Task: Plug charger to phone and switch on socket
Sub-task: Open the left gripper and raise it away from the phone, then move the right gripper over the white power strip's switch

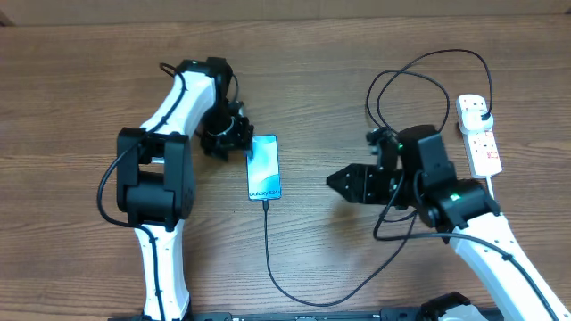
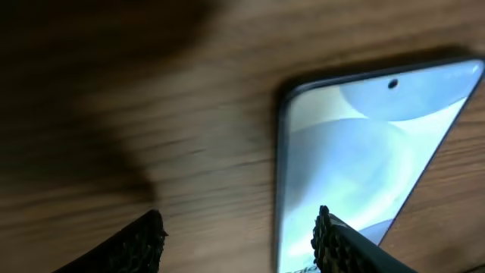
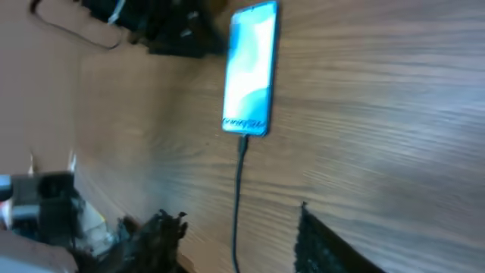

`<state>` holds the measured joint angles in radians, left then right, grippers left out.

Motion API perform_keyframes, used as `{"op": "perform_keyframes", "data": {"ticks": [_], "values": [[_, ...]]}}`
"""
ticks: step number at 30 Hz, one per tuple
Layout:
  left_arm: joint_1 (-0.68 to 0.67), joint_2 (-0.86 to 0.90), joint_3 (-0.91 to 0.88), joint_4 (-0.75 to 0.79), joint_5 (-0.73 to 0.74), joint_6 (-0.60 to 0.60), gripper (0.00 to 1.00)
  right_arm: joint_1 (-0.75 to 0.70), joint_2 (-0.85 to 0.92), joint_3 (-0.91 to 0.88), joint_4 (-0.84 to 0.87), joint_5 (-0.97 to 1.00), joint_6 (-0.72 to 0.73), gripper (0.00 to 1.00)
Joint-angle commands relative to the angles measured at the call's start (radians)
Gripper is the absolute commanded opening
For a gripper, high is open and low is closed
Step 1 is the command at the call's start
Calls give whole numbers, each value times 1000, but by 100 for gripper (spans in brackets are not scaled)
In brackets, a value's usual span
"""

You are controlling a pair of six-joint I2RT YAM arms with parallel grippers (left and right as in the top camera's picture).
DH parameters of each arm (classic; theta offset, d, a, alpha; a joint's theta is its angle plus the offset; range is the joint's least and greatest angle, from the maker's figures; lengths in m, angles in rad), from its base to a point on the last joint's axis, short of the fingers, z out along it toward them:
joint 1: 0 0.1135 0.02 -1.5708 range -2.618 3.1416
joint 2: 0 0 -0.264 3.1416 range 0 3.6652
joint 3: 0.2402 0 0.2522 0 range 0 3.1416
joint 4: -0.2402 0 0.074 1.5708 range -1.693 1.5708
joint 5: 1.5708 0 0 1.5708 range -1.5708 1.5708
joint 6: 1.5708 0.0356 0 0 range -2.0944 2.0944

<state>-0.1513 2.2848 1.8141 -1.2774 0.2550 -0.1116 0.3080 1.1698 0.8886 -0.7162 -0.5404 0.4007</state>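
The phone (image 1: 264, 168) lies flat mid-table with its blue screen up. The charger's thin black cable (image 1: 268, 241) meets its near end, sweeps along the front of the table and loops back to a white plug (image 1: 482, 109) in the white socket (image 1: 483, 143) at the right. My left gripper (image 1: 241, 147) is open at the phone's far left corner. In the left wrist view that gripper (image 2: 239, 239) straddles the phone's (image 2: 364, 144) left edge, holding nothing. My right gripper (image 1: 343, 181) is open, right of the phone. In its wrist view the right gripper (image 3: 239, 231) frames the cable (image 3: 239, 189) and phone (image 3: 250, 68).
The cable makes large loops (image 1: 419, 80) at the back right, behind my right arm. The socket's white cord (image 1: 492, 183) leaves its near end and passes behind that arm. My left arm's dark wrist (image 3: 167, 30) shows beside the phone in the right wrist view.
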Motion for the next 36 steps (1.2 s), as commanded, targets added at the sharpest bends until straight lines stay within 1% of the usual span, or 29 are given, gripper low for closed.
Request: {"op": "perform_keyframes", "data": {"ticks": [1, 3, 6, 8, 9, 10, 11, 16, 22, 29, 36], "values": [[34, -146, 124, -22, -52, 11, 67, -98, -2, 108, -45, 28, -10, 49], [40, -219, 179, -37, -43, 11, 68, -178, -2, 153, -93, 33, -14, 48], [40, -310, 241, -52, -44, 11, 73, -289, -2, 204, -150, 51, -13, 43], [40, -373, 265, -52, -45, 11, 83, -394, -2, 240, -183, 50, -13, 38], [39, -400, 267, -50, -44, 11, 86, -428, 0, 251, -190, 50, -13, 35], [39, -428, 267, -49, -45, 10, 91, -473, 2, 260, -195, 48, -14, 33], [39, -452, 267, -50, -45, 11, 100, -527, 5, 270, -194, 41, -17, 29], [40, -511, 267, -52, -56, 11, 100, -754, 63, 293, -142, -56, -40, 19], [40, -507, 266, -51, -55, 11, 100, -963, 218, 320, -36, -201, -37, 18], [40, -506, 264, -51, -55, 11, 100, -1081, 437, 326, 77, -290, -7, 15], [40, -507, 264, -51, -56, 11, 100, -1115, 642, 325, 219, -378, 69, 8]]}}
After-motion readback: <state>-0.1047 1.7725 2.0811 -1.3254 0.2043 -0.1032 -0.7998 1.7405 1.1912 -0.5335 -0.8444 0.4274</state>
